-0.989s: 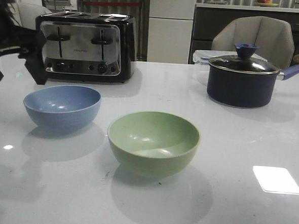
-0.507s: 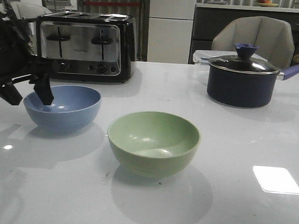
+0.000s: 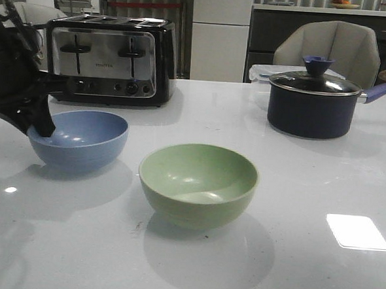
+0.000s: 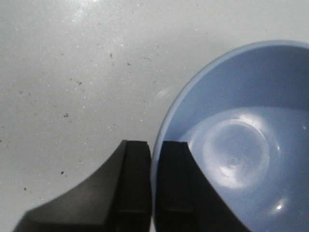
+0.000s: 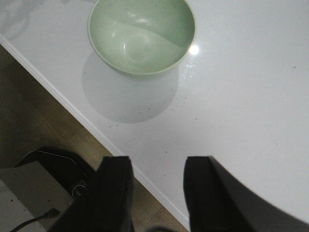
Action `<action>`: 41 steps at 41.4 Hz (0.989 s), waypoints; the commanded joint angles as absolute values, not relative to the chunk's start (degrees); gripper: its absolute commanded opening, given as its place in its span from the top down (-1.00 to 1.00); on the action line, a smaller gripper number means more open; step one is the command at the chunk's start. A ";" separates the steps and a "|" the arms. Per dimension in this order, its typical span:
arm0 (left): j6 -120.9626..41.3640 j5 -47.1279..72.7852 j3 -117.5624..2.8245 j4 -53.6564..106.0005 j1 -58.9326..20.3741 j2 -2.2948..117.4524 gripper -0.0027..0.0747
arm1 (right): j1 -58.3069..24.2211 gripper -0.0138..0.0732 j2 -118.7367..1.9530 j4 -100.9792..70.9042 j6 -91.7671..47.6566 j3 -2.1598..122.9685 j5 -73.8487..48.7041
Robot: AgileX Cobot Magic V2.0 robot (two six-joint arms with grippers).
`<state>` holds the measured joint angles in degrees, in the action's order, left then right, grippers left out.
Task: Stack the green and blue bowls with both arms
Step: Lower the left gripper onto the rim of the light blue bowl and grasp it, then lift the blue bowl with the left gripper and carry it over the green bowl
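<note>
Quick headcount of the table: two bowls total, one blue bowl [image 3: 79,137] on the left and one green bowl [image 3: 198,182] nearer the middle. One toaster [image 3: 110,59] at the far left, with four slots going by its two front levers, though the top is hard to read. One dark saucepan [image 3: 311,104] with a lid at the far right, plus one clear plastic container [image 3: 261,73] behind it. Two chairs [image 3: 330,52] past the table. That's it for countable stuff.
</note>
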<state>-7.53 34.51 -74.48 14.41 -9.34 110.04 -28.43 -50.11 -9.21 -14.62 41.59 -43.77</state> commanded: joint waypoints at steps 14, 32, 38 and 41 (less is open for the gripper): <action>-15.84 42.25 -76.23 15.89 -15.13 93.43 0.69 | -28.32 -0.21 -49.40 -9.32 -15.00 43.10 -40.76; -15.83 38.66 -76.23 19.25 -30.66 93.96 0.69 | -28.32 -0.21 -49.40 -9.32 -15.00 43.10 -40.76; -15.83 38.68 -77.54 19.25 -33.14 97.05 0.69 | -28.32 -0.21 -49.40 -9.32 -15.00 43.10 -40.71; -15.83 38.55 -78.86 19.25 -33.79 98.89 0.69 | -28.32 -0.21 -49.40 -9.32 -15.00 43.10 -40.71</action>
